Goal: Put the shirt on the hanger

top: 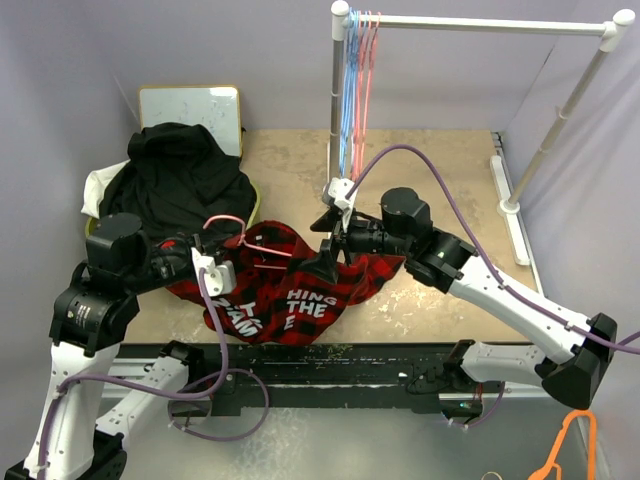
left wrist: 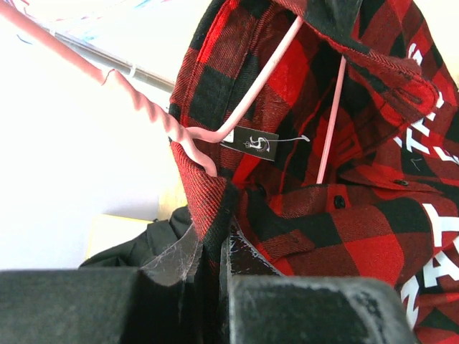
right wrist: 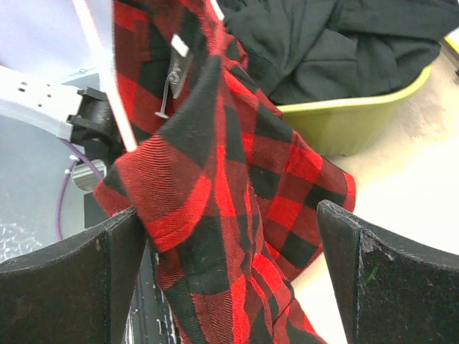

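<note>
Left gripper [left wrist: 212, 262] pinches the shirt [top: 300, 290] at its collar edge, hoisting it above the table [top: 440, 170]. Right gripper [right wrist: 229, 265] gapes wide around a hanging fold. Hanger [left wrist: 143, 107] sits threaded inside the neck, one shoulder apparently seated. Next, the right gripper must clamp and draw the other shoulder over.

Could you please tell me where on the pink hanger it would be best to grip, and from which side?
Probably the twisted neck of the hanger, below the hook: it stands bare, clear of the shirt, while both arms run inside the fabric. Come from the hook side, fingers straddling the wire crosswise.
</note>
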You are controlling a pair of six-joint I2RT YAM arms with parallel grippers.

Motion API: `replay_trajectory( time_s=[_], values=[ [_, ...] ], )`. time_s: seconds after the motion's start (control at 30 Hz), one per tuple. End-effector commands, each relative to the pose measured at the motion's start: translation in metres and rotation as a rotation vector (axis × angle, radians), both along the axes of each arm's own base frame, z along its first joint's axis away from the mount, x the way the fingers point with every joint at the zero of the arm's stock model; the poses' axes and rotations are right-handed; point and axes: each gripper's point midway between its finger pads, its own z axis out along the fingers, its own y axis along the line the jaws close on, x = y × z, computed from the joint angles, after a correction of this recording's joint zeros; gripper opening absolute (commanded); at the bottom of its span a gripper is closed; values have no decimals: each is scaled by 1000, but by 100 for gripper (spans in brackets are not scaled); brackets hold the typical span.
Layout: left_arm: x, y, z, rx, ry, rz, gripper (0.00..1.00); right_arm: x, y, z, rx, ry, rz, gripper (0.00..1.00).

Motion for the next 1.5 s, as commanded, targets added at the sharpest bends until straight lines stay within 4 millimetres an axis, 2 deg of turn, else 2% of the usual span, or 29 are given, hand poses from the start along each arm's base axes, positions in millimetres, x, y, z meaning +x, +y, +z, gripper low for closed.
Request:
replay_trajectory(
  time_s=[0.0,0.1,0.17,0.33,0.4,0.43,0.53,0.57,0.6,0.63,0.73,0.77,0.87,0.93,1.0,1.03,1.1,1.13,1.17,1.2,1.27,1.33,1.47],
  values=[
    [6,-12,21,-24,-105,-72,0,-16,5,26,114,-36,115,99],
    [8,-15,23,-50,-93,-73,0,-14,11,14,104,-2,123,92],
    [8,-17,25,-72,-78,-74,0,-13,14,9,97,18,128,79],
    [15,-22,24,-111,-27,-65,0,-13,18,10,110,22,142,33],
    [19,-25,19,-117,7,-64,0,-11,17,12,119,22,127,4],
    [21,-26,17,-124,27,-64,0,-11,17,14,125,27,116,0],
    [29,-30,12,-161,124,-33,3,-3,9,19,177,48,15,0],
    [33,-31,11,-179,175,-8,13,0,3,8,186,83,-41,0],
    [37,-32,7,-193,245,21,32,3,-3,2,203,113,-97,0],
    [40,-33,4,-196,310,41,39,1,-10,-5,217,144,-134,0],
    [37,-34,-10,-176,499,78,49,-6,-33,-25,254,230,-239,0],
    [33,-35,-15,-169,546,81,53,-9,-41,-41,246,269,-270,0],
    [15,-36,-22,-166,600,42,58,-19,-61,-61,266,340,-343,0],
    [1,-37,-28,-168,618,10,52,-24,-74,-71,267,367,-385,0],
    [-3,-34,-29,-174,627,31,45,-30,-84,-78,271,386,-408,0],
    [-1,-33,-28,-180,637,54,49,-34,-87,-80,270,397,-410,0],
    [-1,-34,-18,-201,657,70,59,-40,-94,-89,251,424,-423,0],
    [-2,-36,-12,-211,679,63,71,-43,-97,-93,240,440,-429,0],
    [-6,-40,-4,-226,711,42,90,-46,-99,-97,235,459,-435,0],
    [-9,-44,0,-235,766,29,99,-49,-101,-101,231,482,-439,0],
    [-10,-48,7,-234,863,28,99,-55,-103,-106,249,517,-430,0],
    [-9,-47,4,-216,930,60,99,-60,-106,-108,272,544,-432,0],
    [-2,-40,-1,-249,891,150,99,-62,-122,-119,299,601,-517,0]
  ],
)
